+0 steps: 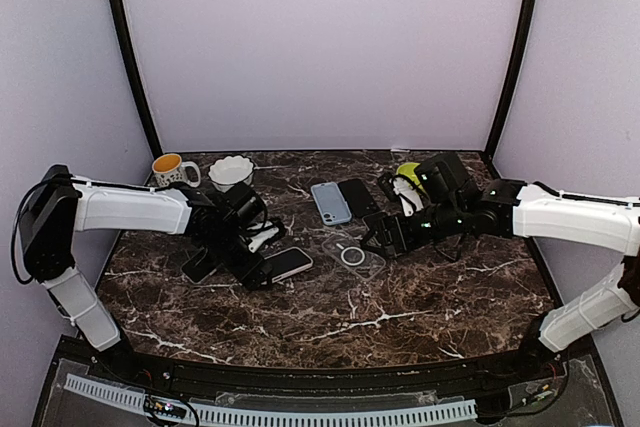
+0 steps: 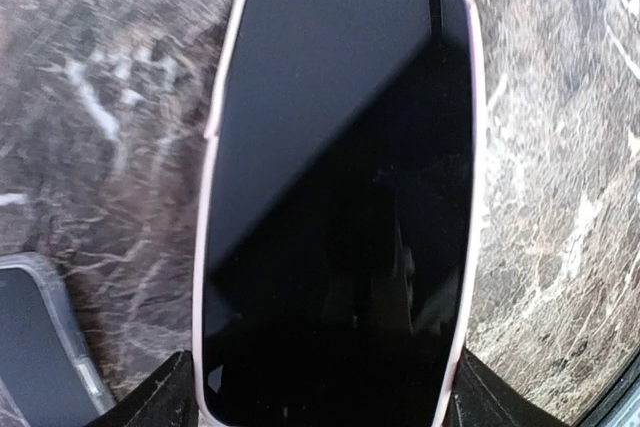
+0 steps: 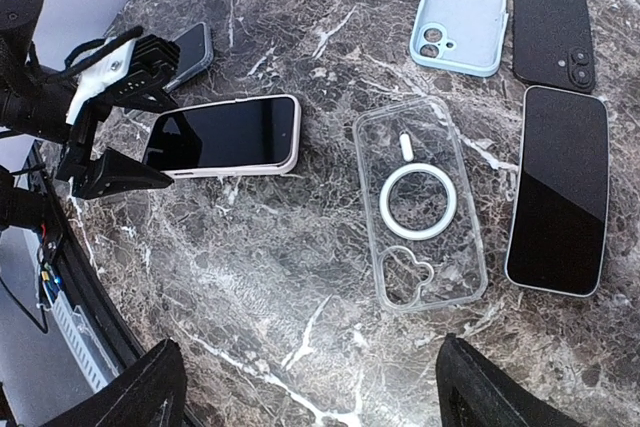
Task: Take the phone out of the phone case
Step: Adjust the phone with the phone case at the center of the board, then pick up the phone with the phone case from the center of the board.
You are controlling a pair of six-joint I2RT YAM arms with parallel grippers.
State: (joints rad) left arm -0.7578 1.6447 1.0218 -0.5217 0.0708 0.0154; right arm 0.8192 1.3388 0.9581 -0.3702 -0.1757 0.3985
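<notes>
Left wrist view showed the phone (image 2: 340,197) lying screen-up in its pale case (image 2: 205,247) on the marble table (image 2: 560,197), near the centre. Your left gripper (image 3: 160,142) straddled its end with fingers spread. Your right gripper (image 3: 310,397) hovered, also spread, near an empty clear case (image 3: 420,207). Ideally, you pinned one rim and peeled a corner.

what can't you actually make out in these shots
- Left wrist view: the near end of the cased phone and most of the left gripper run off the bottom edge.
- Left wrist view: a second phone is cut by the left edge.
- Top view: a yellow-green object is mostly hidden behind the right arm.
- Top view: the contents of the mug are too small to tell.
</notes>
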